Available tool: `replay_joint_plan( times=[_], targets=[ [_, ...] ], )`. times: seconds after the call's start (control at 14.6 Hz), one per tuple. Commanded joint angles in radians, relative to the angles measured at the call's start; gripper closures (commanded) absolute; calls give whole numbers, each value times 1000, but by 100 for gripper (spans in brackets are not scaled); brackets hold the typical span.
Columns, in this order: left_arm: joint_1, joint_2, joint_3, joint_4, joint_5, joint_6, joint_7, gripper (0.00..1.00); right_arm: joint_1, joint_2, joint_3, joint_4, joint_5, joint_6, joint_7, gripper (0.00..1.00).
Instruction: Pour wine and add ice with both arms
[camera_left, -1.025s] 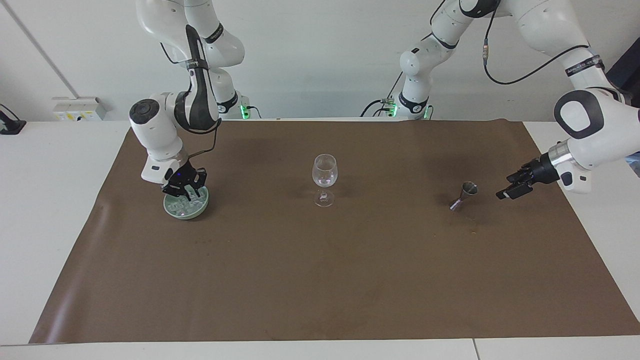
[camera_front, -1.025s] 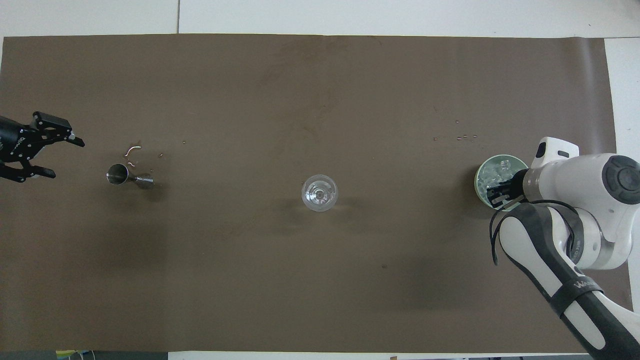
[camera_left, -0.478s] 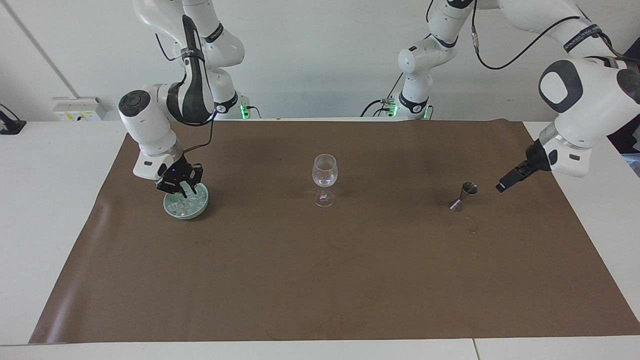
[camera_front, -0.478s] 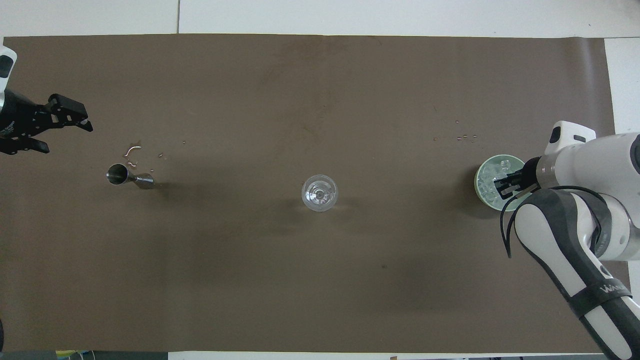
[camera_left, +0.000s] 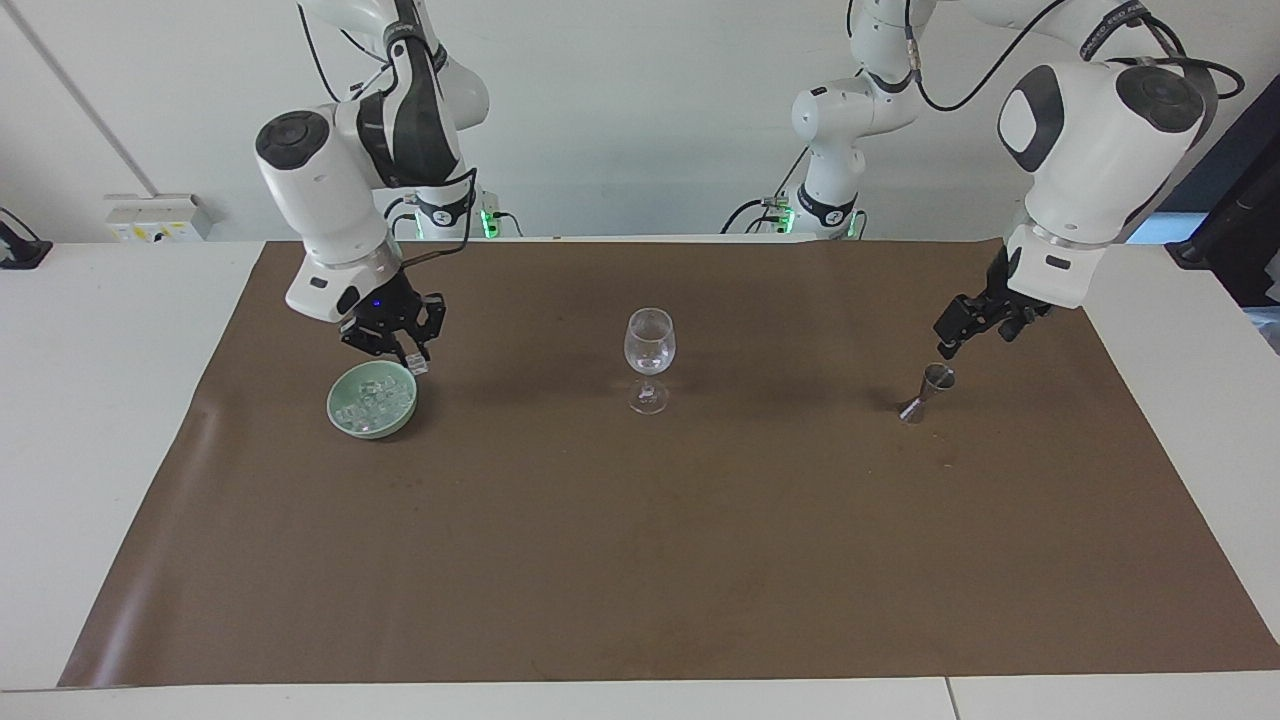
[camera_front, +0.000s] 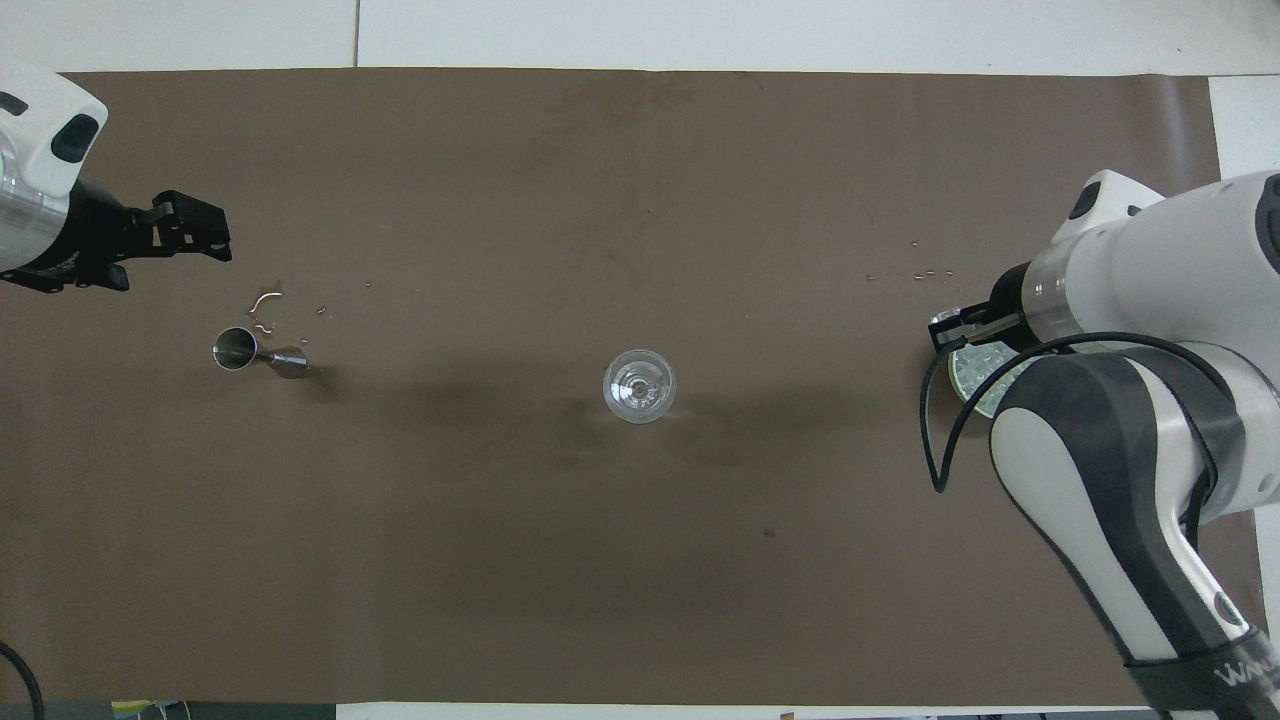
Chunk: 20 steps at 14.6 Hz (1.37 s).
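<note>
Brown paper covers the middle of the white table. At the right arm's end sits a pale green bowl with the ice heaped inside it as small clear cubes. The right gripper hangs well above the bowl's rim on the side toward the glass, raised clear of the heap, its jaws closed together on one small clear ice cube that shows at the fingertips. In the overhead view that gripper shows at the bowl's edge, with most of the bowl hidden under the arm.

Midway along the table stands a clear stemmed glass, upright, well apart from both grippers. A few clear specks lie on the paper near the bowl, farther from the robots than it.

At the left arm's end a small metal jigger stands upright on the paper, with spilled drops just beside it. The left gripper hangs high over the paper to one side of the jigger without touching it, its jaws apart and holding nothing.
</note>
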Motion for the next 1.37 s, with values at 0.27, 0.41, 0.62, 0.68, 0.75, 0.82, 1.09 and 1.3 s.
replay_joint_plan(
  times=[0.27, 0.41, 0.62, 0.68, 0.75, 0.82, 1.09, 1.3],
  targets=[
    [-95, -16, 136, 77, -17, -111, 141, 0, 240, 56, -1, 207, 15, -70, 488, 93],
    [-93, 6, 136, 125, -17, -207, 214, 0, 301, 95, -1, 293, 14, -82, 604, 92],
    [-93, -26, 138, 119, -32, -305, 259, 0, 387, 239, 1, 491, 8, -133, 775, 93],
    [-94, -39, 138, 104, -40, -323, 265, 0, 413, 253, 1, 490, 2, -119, 807, 93],
    [-95, -51, 141, 91, -40, -324, 268, 0, 430, 257, 1, 487, -1, -118, 815, 93],
    [-91, -54, 141, 87, -40, -325, 273, 0, 453, 270, 1, 481, -3, -115, 827, 93],
    [-82, -51, 142, 91, -46, -319, 343, 0, 463, 243, 1, 372, -12, -116, 837, 92],
    [-82, -51, 144, 91, -46, -314, 345, 0, 466, 209, 1, 300, -12, -95, 841, 91]
  ],
)
